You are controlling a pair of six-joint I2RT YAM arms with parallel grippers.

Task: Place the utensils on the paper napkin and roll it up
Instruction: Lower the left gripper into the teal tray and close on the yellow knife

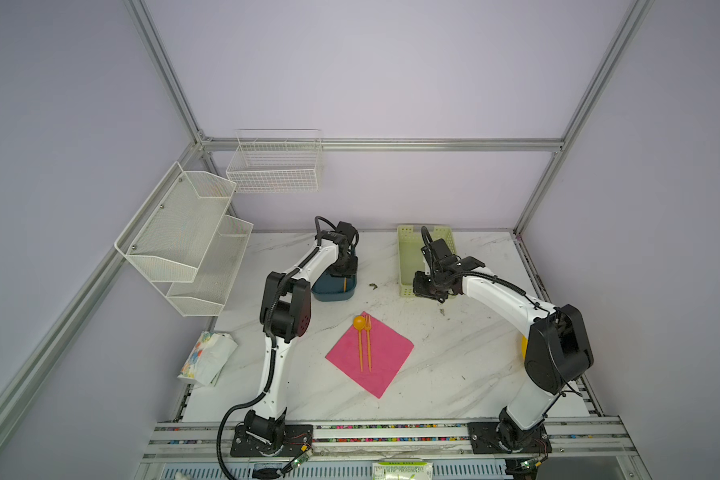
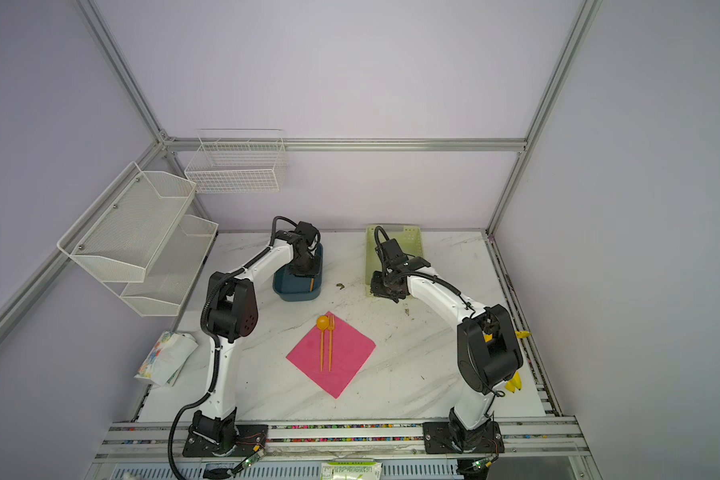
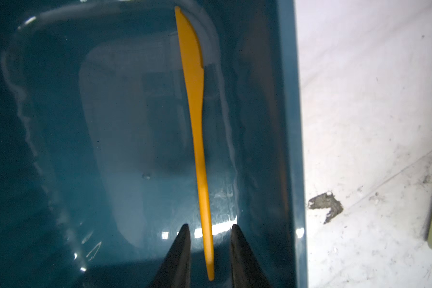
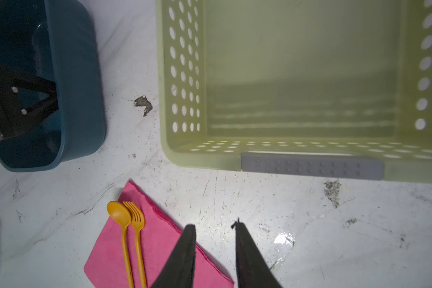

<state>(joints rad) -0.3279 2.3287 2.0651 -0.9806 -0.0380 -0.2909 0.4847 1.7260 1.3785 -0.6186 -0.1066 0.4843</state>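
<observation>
The pink paper napkin (image 1: pixel 381 365) (image 2: pixel 344 365) (image 4: pixel 160 249) lies flat as a diamond at mid-table. An orange spoon (image 1: pixel 359 322) (image 4: pixel 119 214) and fork (image 1: pixel 368 345) (image 4: pixel 136 220) lie side by side on it, heads at its far corner. The orange knife (image 3: pixel 197 139) (image 2: pixel 311 284) lies in the blue bin (image 3: pixel 289 124) (image 1: pixel 333 296). My left gripper (image 3: pixel 210 225) is down in the bin, open, its fingers on either side of the knife's handle end without touching it. My right gripper (image 4: pixel 213 224) hangs open and empty over bare table, beside the napkin's edge.
A pale green perforated basket (image 1: pixel 406 257) (image 4: pixel 185 154) stands behind the right gripper. A white floral packet (image 1: pixel 206 359) lies at the left edge, and yellow bananas (image 2: pixel 514 382) lie behind the right arm. White wire shelves (image 1: pixel 184 237) hang on the left wall.
</observation>
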